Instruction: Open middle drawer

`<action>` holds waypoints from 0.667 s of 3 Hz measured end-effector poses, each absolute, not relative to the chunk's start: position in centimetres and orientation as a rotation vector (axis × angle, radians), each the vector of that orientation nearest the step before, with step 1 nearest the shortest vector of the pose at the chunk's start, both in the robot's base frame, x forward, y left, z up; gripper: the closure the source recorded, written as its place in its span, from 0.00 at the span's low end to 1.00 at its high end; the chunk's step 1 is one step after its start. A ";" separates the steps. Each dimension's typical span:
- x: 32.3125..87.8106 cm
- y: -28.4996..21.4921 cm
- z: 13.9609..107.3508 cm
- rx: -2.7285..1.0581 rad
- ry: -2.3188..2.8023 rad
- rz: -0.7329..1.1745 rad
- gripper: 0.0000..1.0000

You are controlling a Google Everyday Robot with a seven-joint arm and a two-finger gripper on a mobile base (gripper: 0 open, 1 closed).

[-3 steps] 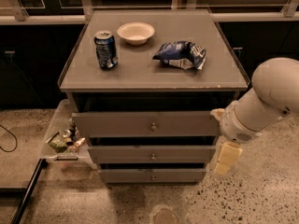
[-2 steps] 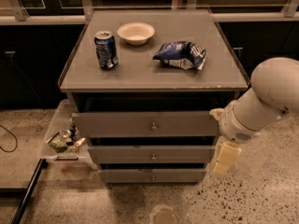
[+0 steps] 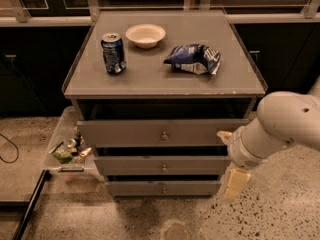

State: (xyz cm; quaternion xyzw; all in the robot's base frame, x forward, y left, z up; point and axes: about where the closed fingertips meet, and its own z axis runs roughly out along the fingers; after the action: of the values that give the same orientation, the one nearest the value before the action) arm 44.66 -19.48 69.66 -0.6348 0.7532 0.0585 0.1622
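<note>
The middle drawer is the second of three grey drawer fronts in a grey cabinet, with a small round knob at its centre. It sits nearly flush, its front set back behind the top drawer, which sticks out a little. The lowest drawer is below it. My gripper hangs off the white arm just right of the cabinet's front right corner, level with the middle and lowest drawers, and is apart from the knob.
On the cabinet top stand a blue soda can, a white bowl and a blue chip bag. A clear bin with small items sits on the floor at the left. Speckled floor lies in front.
My arm and gripper have moved down a little beside the cabinet's right side. The drawers have not moved.
</note>
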 end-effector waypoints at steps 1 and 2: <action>45.7 -19.5 65.3 -1.845 2.089 0.132 0.00; 46.8 -19.7 62.4 -1.839 2.026 0.089 0.00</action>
State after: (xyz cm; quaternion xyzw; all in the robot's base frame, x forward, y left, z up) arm 46.81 -19.67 62.40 -0.6581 0.7250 0.0319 0.2006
